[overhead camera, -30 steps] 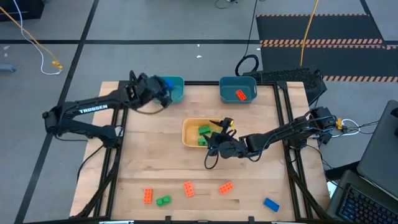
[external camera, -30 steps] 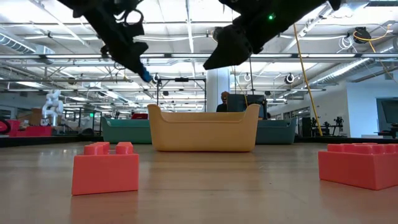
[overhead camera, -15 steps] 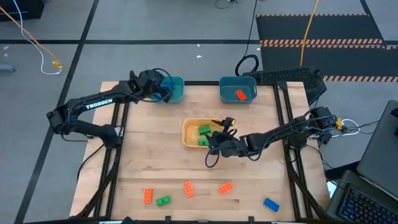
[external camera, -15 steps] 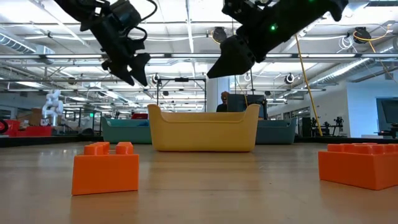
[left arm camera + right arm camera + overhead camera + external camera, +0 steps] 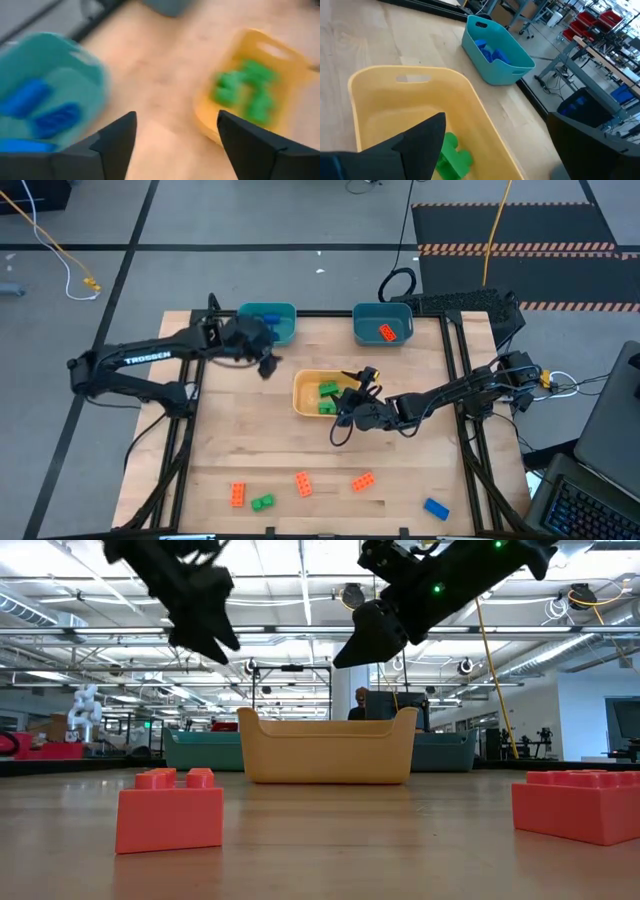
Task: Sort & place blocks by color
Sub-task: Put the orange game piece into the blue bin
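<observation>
My left gripper (image 5: pixel 266 367) (image 5: pixel 175 117) hangs open above bare table, between the left teal bin (image 5: pixel 272 322) and the yellow bin (image 5: pixel 305 385), with nothing between its fingers. Blue blocks (image 5: pixel 37 107) lie in that teal bin. Over the yellow bin's right side my right gripper (image 5: pixel 343 412) (image 5: pixel 495 120) stands open and holds nothing; green blocks (image 5: pixel 326 398) (image 5: pixel 452 156) lie inside the bin. An orange block (image 5: pixel 388 332) sits in the right teal bin (image 5: pixel 383 308). Near the table's front edge lie three orange blocks (image 5: pixel 303 484), a green block (image 5: pixel 262 502) and a blue block (image 5: pixel 435 508).
The three bins take up the table's far half, the yellow one (image 5: pixel 328 745) in the middle. Open wood lies between the yellow bin and the row of loose blocks at the front. Black rails (image 5: pixel 462 380) run along the table's sides.
My left gripper held a blue block above the left teal bin, opened and let it go there. It has since swung off the bin toward the table's near side and turned toward the yellow bin. My right gripper has kept still.
</observation>
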